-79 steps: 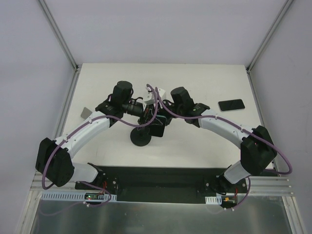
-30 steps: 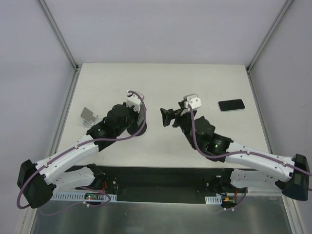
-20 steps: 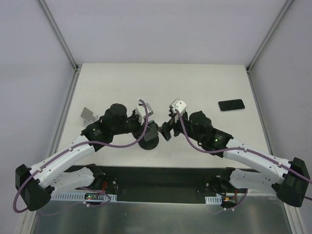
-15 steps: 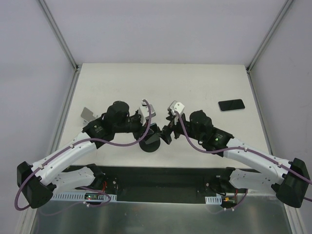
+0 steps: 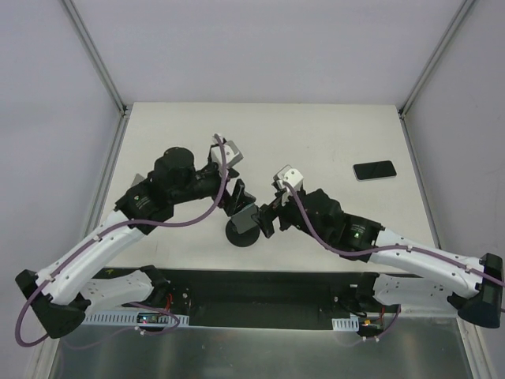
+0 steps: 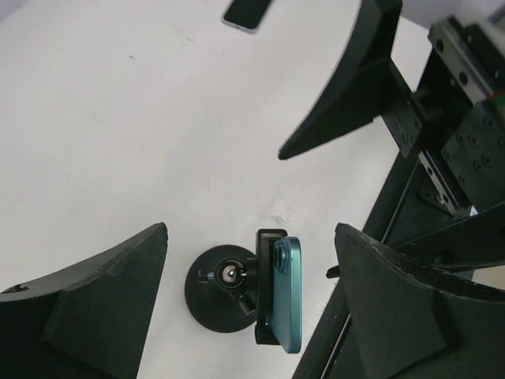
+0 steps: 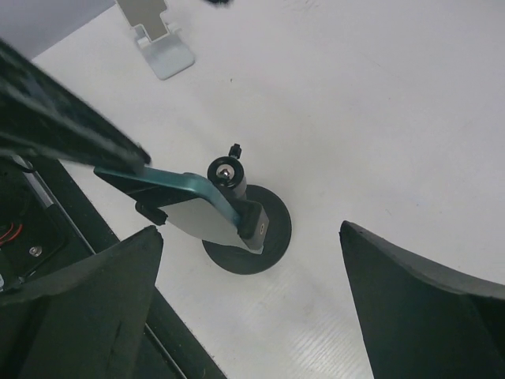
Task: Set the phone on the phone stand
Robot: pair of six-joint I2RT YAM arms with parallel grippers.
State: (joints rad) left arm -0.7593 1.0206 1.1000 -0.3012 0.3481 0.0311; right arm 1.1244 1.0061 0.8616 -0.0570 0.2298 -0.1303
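Observation:
The black phone stand (image 5: 239, 235) sits at the table's middle, close to the near edge. A phone (image 6: 286, 292) with a teal back is clamped on edge in its cradle; the right wrist view shows its pale reflecting screen (image 7: 189, 217) tilted over the round base (image 7: 278, 229). My left gripper (image 5: 233, 197) hovers open just above and left of the stand, touching nothing. My right gripper (image 5: 273, 215) stands open on the stand's right side, also empty. In both wrist views the stand (image 6: 215, 296) lies between wide-spread fingers.
A second, black phone (image 5: 374, 170) lies flat at the right rear of the table, also seen in the left wrist view (image 6: 248, 12). A small silver stand (image 7: 160, 43) stands at the left. The black base rail (image 5: 252, 296) runs along the near edge.
My left gripper has opened and drawn up and back from the stand. The right gripper has spread wider and eased back slightly. The teal-backed phone stays in the cradle.

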